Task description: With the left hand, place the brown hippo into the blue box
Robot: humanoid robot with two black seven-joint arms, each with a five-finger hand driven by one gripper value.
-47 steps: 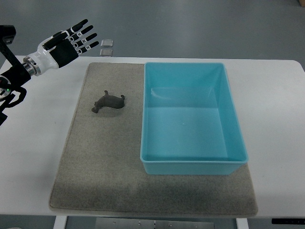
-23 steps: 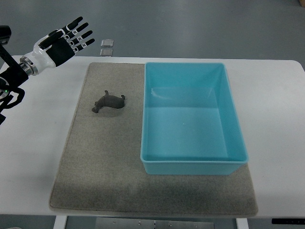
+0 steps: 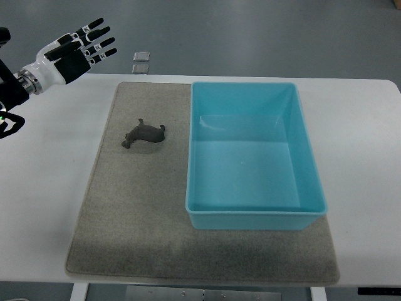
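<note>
A small brown hippo lies on the grey mat, left of the blue box. The box is a light blue open bin with nothing inside it. My left hand hovers at the far upper left, beyond the table's back edge, well away from the hippo. Its fingers are spread and hold nothing. The right arm does not show.
The white table carries the mat. Two small grey squares sit on the floor behind the table's back edge.
My left hand has drifted up and to the left, farther from the hippo. The hippo and the box have not moved.
</note>
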